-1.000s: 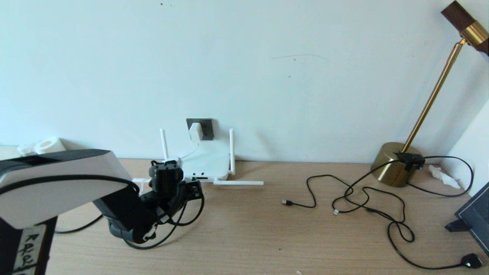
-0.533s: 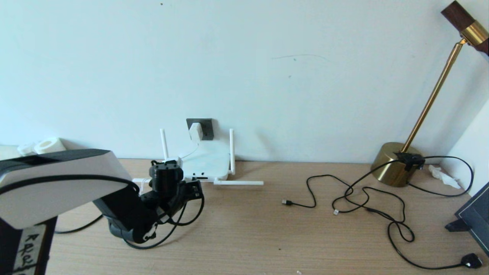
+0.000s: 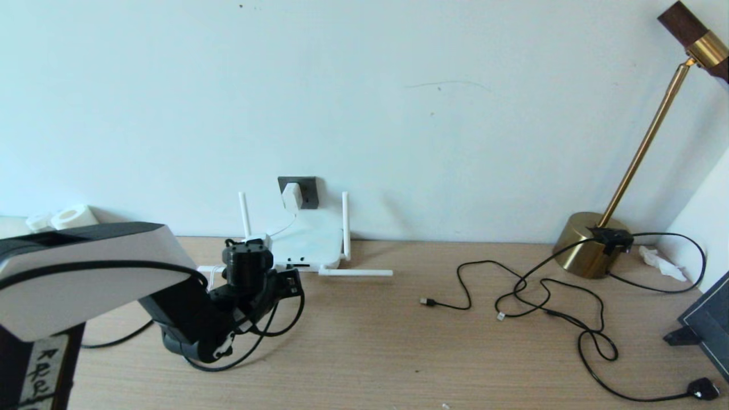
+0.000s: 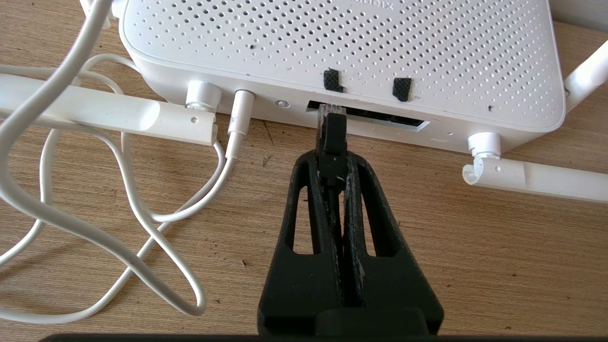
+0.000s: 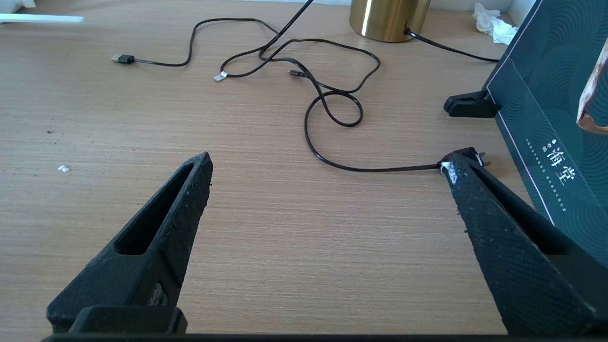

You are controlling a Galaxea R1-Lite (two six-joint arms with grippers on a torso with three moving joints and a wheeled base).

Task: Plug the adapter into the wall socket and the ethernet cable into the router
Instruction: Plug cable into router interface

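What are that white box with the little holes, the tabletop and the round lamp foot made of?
The router looks like matte white moulded plastic: its perforated top and rounded edges suggest it. The table shows light wood grain; whether solid or laminate I cannot tell. The lamp base seems brass-coloured metal, with a soft gold sheen.

Desk (image 3: 398,341): light wood grain, matt. Router (image 4: 332,52): white matt plastic, perforated top. Left end effector (image 4: 332,175): black, rough-textured plastic. Lamp base (image 3: 581,245): glossy brass-coloured metal. Ethernet cable (image 3: 273,327): black, smooth.
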